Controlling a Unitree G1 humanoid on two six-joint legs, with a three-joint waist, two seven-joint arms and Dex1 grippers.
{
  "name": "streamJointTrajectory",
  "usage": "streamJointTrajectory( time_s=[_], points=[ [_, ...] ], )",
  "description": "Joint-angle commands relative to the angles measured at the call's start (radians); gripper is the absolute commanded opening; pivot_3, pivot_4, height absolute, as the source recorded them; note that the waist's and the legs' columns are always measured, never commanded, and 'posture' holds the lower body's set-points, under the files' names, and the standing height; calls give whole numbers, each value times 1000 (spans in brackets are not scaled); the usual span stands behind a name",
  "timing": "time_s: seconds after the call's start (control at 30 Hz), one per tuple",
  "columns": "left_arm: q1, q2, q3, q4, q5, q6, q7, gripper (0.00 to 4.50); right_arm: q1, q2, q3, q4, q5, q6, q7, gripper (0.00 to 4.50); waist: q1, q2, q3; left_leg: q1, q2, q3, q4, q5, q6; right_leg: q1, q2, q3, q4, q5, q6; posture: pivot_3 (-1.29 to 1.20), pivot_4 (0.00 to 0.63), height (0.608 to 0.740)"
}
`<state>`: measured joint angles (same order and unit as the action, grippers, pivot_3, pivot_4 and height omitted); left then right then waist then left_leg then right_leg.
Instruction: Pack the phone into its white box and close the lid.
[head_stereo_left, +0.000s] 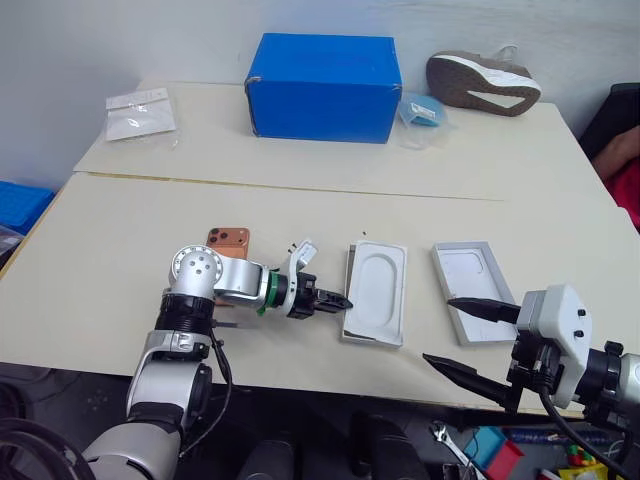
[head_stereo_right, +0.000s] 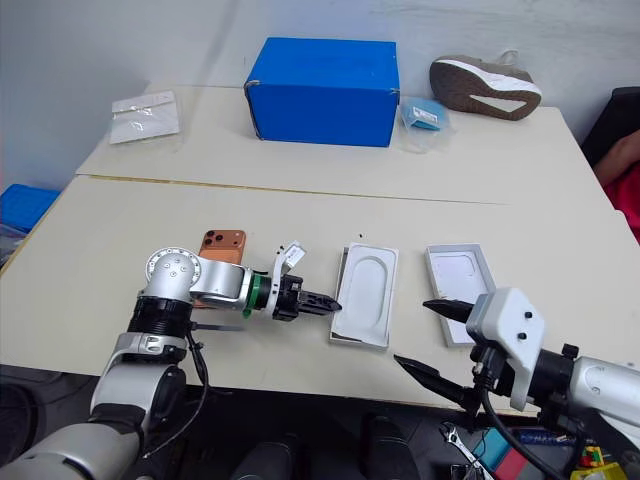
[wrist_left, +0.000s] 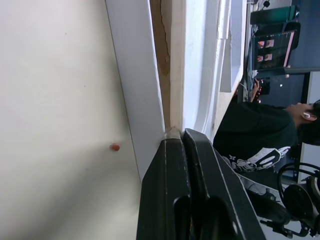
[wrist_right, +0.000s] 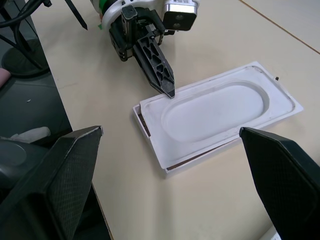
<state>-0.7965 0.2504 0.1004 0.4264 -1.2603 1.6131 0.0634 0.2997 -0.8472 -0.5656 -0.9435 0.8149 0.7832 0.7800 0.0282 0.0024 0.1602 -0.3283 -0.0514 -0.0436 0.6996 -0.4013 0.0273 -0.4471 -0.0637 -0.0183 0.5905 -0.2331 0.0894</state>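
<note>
Beige bench (head_stereo_left: 120, 230) top was seen, two slabs butted together, pale wall behind. At the far side a big blue box (head_stereo_left: 323, 88), a shoe (head_stereo_left: 482, 82) and plastic packets (head_stereo_left: 142, 112) were noted. A person in a black shirt (wrist_left: 255, 135) was seen at the room's edge. The phone (head_stereo_left: 229, 240) was laid flat behind the left wrist, camera end showing. The white box (head_stereo_left: 375, 295) was placed mid-bench, covered by a flat white insert (wrist_right: 215, 107) with oval recess. The lid (head_stereo_left: 474, 290) was laid just right of it, inner face up. The left gripper (head_stereo_left: 338, 300) was stretched level toward the right, jaws clenched, tips set at the box's near-left edge. The right gripper (head_stereo_left: 465, 340) was held above the bench's near edge, jaws spread wide, nothing grasped.
</note>
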Motion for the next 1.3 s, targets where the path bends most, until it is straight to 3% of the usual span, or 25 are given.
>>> streamJointTrajectory(
  time_s=[0.03, 0.17, 0.53, 0.73, 0.83, 0.97, 1.07, 1.23, 1.3],
  points=[
    [14, -6, 16, -16, -30, 1, 32, 0, 5, -12, -10, -23, 15, -25, -6, 4485, 0, 0, 0, 0, 0, 0, 0, 0, 0, 0, 0, 0, 0, 0, 0, 0, 150, 740],
    [23, 7, 4, -36, -93, 1, 48, 894, 10, -14, -2, -18, 7, -33, -4, 4500, 0, 0, 0, 0, 0, 0, 0, 0, -1, 0, 0, 0, 0, 0, 0, 0, 150, 740],
    [2, 181, -115, -136, -278, 1, -50, 4291, 22, -23, 25, 1, -20, -62, 7, 4500, -2, 0, 0, 1, 0, 0, 0, 1, -2, 0, 0, 0, 1, 0, 0, 0, 150, 740],
    [-52, 258, -167, -315, -95, -64, -310, 4291, 10, -30, 45, 17, -37, -79, 12, 4500, 1, 0, 0, 1, 0, 0, 0, 1, -2, 0, 0, 0, 0, 0, -1, 0, 150, 740],
    [-68, 324, -318, -421, 139, -289, -564, 3707, -16, -44, 93, 30, -68, -95, 12, 4500, -2, 0, 0, 1, -1, 0, -1, 1, -2, 1, 0, 0, -1, 0, -1, 0, 150, 740],
    [-62, 403, -453, -474, 366, -544, -865, 2488, -93, -65, 185, 63, -100, -92, -4, 4500, -6, 1, 0, 3, 0, 2, -2, 2, -3, 1, 1, 0, -3, -2, -3, 0, 150, 740],
    [-24, 499, -548, -497, 587, -826, -1086, 1570, -282, -74, 351, 152, -151, -57, -38, 3952, -24, 0, 3, 6, 1, 3, -3, 2, -5, 1, 2, 1, -1, -3, -5, 0, 150, 740],
    [5, 515, -541, -419, 754, -1016, -1198, 11, -525, -48, 602, 293, -275, -29, -43, 2227, -22, 2, 5, 5, 3, 1, -4, 2, -5, 1, 2, 0, 0, -5, -8, 0, 150, 740],
    [14, 514, -514, -400, 785, -1050, -1214, 0, -611, -26, 703, 362, -340, -31, -38, 1502, -18, 2, 5, 3, 3, -1, -4, 2, -4, -1, 2, -1, 0, -5, -8, 0, 150, 740]
  ],
)
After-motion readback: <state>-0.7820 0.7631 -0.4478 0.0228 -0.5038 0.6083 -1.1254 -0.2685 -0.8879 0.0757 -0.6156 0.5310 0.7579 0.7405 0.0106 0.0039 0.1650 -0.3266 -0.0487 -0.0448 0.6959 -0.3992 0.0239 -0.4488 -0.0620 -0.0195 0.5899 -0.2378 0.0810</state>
